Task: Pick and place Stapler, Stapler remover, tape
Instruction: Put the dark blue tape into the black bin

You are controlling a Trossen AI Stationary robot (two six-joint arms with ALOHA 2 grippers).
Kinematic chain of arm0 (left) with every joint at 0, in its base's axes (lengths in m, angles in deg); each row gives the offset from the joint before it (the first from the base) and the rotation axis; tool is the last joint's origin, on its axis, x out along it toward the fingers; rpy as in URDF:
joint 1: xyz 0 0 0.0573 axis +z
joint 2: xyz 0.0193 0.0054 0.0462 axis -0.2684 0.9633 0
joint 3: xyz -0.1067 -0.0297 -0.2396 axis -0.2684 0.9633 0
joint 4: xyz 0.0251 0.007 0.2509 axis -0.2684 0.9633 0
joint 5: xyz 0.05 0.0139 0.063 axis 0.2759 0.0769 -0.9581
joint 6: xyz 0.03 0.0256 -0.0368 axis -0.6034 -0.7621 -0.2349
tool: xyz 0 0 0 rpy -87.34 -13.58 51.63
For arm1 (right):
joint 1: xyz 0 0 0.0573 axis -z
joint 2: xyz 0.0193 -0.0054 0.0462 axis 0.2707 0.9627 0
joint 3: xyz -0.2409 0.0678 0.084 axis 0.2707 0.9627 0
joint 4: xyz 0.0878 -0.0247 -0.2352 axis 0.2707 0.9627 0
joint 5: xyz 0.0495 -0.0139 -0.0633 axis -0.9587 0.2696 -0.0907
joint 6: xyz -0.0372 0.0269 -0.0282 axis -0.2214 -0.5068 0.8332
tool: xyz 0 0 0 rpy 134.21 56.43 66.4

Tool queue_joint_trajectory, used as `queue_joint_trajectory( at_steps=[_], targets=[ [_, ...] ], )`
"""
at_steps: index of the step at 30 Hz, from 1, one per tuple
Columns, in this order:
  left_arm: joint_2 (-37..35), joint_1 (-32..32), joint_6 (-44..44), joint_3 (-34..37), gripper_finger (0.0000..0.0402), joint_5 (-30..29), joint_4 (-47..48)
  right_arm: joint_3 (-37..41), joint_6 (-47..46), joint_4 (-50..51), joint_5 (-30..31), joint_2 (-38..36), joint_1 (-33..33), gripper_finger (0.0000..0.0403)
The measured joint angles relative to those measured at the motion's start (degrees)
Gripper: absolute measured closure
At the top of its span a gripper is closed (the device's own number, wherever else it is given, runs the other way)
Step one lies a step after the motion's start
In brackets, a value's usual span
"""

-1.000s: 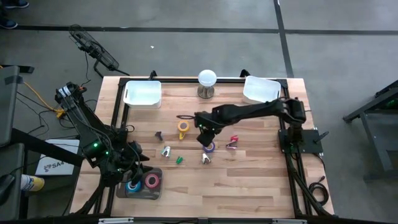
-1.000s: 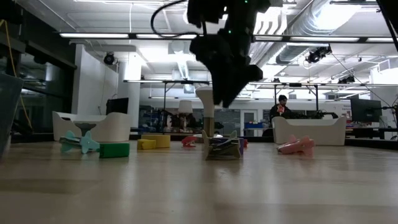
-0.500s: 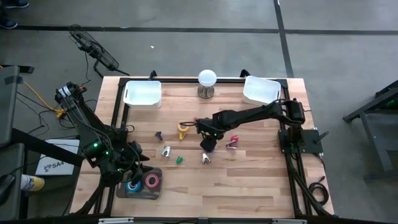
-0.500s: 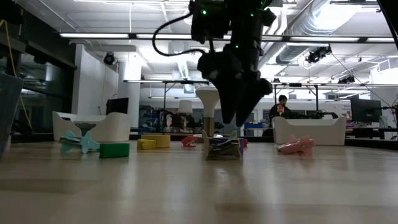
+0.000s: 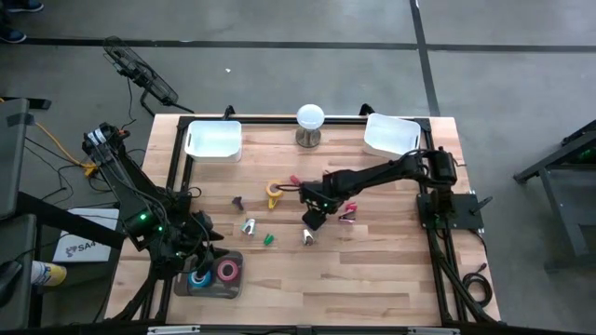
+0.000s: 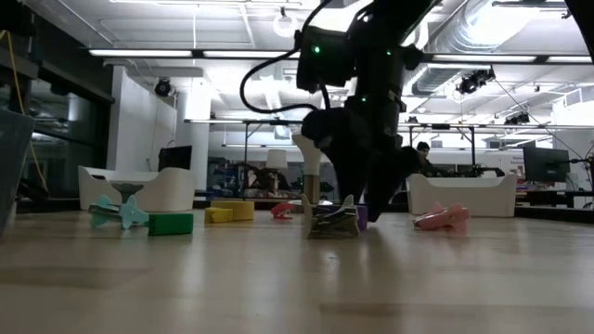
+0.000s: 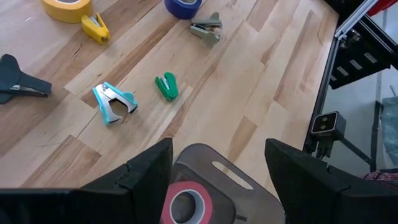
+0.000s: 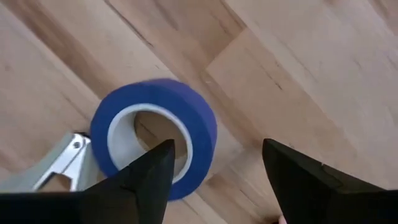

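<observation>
Wooden tabletop (image 5: 372, 279) fills the lower middle of my overhead feed, with two white bins (image 5: 213, 140) at its far corners. I see the right gripper (image 5: 314, 217) low over the table's middle, fingers apart and holding nothing, straddling a blue tape roll (image 8: 154, 138) that lies flat, hole upward, touching a grey staple remover (image 8: 57, 166). My left gripper (image 5: 198, 259) hangs open above a dark tray (image 5: 182, 288) holding two rolls, blue and red. One yellow roll (image 5: 274, 190), one teal remover (image 7: 113, 102) and one green piece (image 7: 166, 86) lie scattered nearby.
</observation>
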Motion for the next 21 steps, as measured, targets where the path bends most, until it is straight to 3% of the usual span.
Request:
queue_joint_trajectory(
  at_steps=[6, 18, 21],
  targets=[
    [0.0, 0.0, 0.0, 0.0, 0.0152, 0.0, -0.1, 1.0, -0.5, 0.5, 0.5, 0.0, 0.0, 0.0212],
    [0.0, 0.0, 0.0, 0.0, 0.0152, -1.2, -0.3, 1.2, 3.5, -0.7, -0.2, -0.6, -0.2, 0.0372],
    [0.0, 0.0, 0.0, 0.0, 0.0152, -4.1, -0.7, 1.2, 4.9, -2.1, 0.0, -1.9, -0.5, 0.0373]
  ],
)
